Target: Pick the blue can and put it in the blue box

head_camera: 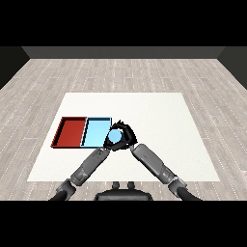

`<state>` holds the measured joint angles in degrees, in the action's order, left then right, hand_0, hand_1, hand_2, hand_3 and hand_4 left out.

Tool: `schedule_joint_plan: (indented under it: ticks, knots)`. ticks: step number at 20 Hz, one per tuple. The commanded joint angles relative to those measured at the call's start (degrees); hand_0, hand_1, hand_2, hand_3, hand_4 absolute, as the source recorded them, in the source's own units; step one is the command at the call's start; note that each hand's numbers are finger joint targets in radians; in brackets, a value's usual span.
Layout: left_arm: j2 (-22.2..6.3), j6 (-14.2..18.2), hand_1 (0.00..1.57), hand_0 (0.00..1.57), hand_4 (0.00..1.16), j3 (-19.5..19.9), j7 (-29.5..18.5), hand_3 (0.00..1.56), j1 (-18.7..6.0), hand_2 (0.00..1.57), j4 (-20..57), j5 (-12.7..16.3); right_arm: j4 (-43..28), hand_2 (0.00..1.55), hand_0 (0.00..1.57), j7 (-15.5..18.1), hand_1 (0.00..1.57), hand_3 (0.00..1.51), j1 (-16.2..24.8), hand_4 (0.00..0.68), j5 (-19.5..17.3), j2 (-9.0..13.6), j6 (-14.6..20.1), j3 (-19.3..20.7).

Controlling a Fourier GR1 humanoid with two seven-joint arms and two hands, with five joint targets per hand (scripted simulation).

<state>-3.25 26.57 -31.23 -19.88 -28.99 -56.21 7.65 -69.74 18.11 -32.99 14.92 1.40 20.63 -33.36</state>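
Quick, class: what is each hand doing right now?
Left hand: at the blue can.
Right hand: curled round the blue can.

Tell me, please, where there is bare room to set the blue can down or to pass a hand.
The light blue tray and the red tray hold nothing. The white table lies bare behind the trays and across its right half. It is crowded at the light blue tray's right edge, where the left hand and right hand meet around the blue can.
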Motion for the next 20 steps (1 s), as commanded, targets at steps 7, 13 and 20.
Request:
schedule_joint_plan:
  ticks: [7, 13, 20]
  knots:
    - [3.12, 5.88, 0.77, 0.77, 0.67, -3.01, -2.97, 0.68, 3.63, 0.82, -3.29, 6.52, 2.04, 1.45, 1.44, 0.71, 1.44, 1.39, -1.83, 0.606, 4.61, -1.33, -0.05, -2.93]
    - [3.16, -2.85, 0.91, 0.91, 0.65, 5.19, -2.69, 0.83, 2.28, 0.94, -2.93, 7.79, 2.96, 1.45, 1.44, 3.10, 1.44, 1.39, -0.61, 0.583, 6.12, -1.33, -1.46, -1.14]
    - [3.19, -1.74, 1.57, 1.57, 0.76, 4.92, -3.39, 1.47, 3.17, 1.54, 0.83, 10.13, -3.23, 1.12, 1.09, -1.80, 1.09, 0.80, 2.15, 0.000, 7.63, -0.29, -3.52, 2.12]
